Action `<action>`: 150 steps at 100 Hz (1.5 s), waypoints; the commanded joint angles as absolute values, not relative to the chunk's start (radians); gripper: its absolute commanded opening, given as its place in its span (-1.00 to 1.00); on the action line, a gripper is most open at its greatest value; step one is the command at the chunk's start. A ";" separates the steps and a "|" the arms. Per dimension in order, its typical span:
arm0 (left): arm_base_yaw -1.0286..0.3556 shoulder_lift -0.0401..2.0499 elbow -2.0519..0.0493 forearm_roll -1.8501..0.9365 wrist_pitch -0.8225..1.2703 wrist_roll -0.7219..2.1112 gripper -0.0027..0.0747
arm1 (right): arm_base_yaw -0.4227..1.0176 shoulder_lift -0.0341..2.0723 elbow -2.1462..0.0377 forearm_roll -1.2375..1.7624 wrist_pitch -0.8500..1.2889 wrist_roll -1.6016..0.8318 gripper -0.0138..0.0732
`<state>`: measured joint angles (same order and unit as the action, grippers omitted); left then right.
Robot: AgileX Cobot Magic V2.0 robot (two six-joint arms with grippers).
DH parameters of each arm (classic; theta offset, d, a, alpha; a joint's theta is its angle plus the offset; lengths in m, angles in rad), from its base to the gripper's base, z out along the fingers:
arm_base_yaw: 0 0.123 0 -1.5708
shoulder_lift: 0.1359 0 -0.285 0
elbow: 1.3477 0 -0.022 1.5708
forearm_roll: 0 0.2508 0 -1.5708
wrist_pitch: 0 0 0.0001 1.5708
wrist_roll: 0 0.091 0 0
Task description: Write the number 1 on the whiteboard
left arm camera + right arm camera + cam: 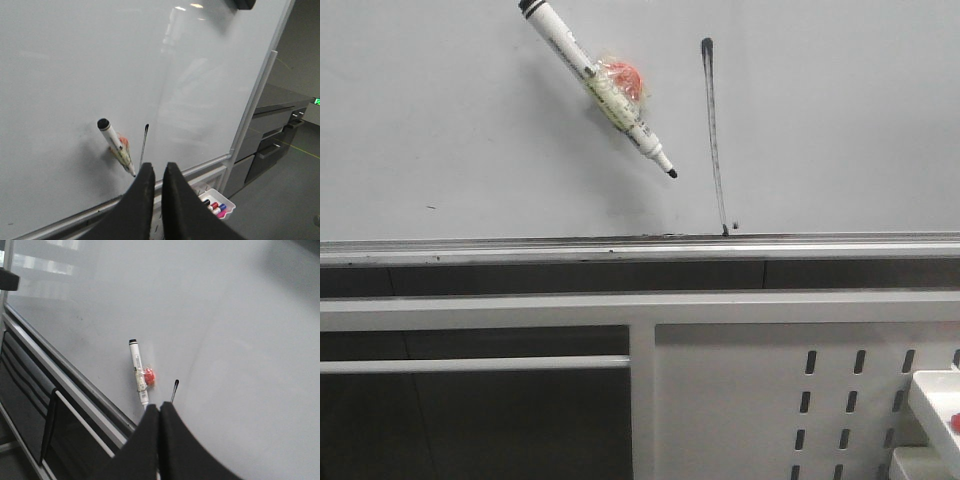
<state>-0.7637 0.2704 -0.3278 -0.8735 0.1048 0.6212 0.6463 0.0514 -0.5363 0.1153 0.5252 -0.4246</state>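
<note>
Nearest in the wrist views are the two grippers: the left gripper (pixel 154 172) has its dark fingers drawn almost together with only a thin slit between them and nothing held, and the right gripper (pixel 159 412) has its fingers pressed together, also empty. Both sit back from the board, which suits a stroke that looks finished. Beyond them, in the front view, a white metal panel with slots (pixel 740 400) stands below a silver rail (pixel 520 250) that edges the whiteboard (pixel 840 120). On the board itself a marker (pixel 595 85) clings at a slant, tip down and to the right, apparently fixed by the red magnet (pixel 623 78) taped to its barrel, so no hand needs to hold it. Just right of its tip runs the number 1 (pixel 713 135), a thin near-vertical black line with a blob on top, ending close above the rail. In my judgement the writing is done
</note>
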 commanded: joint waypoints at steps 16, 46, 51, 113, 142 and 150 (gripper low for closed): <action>-0.760 0.212 -0.300 -0.877 0.107 0.622 -0.98 | 0.638 0.066 -0.560 0.097 0.465 -0.406 -0.85; -0.760 0.212 -0.299 -0.891 0.119 0.622 -0.98 | 0.638 0.066 -0.560 0.097 0.465 -0.406 -0.85; -0.760 0.212 -0.299 -0.891 0.119 0.622 -0.98 | 0.638 0.066 -0.560 0.097 0.465 -0.406 -0.85; -0.615 0.203 -0.091 -0.205 -0.171 0.454 -0.98 | 0.638 0.066 -0.560 0.097 0.465 -0.406 -0.85; -0.359 0.033 0.039 -0.074 -0.016 0.116 -0.98 | 0.638 0.066 -0.560 0.097 0.467 -0.406 -0.85; -0.308 -0.019 0.039 -0.100 0.109 0.114 -0.98 | 0.638 0.066 -0.560 0.097 0.469 -0.406 -0.85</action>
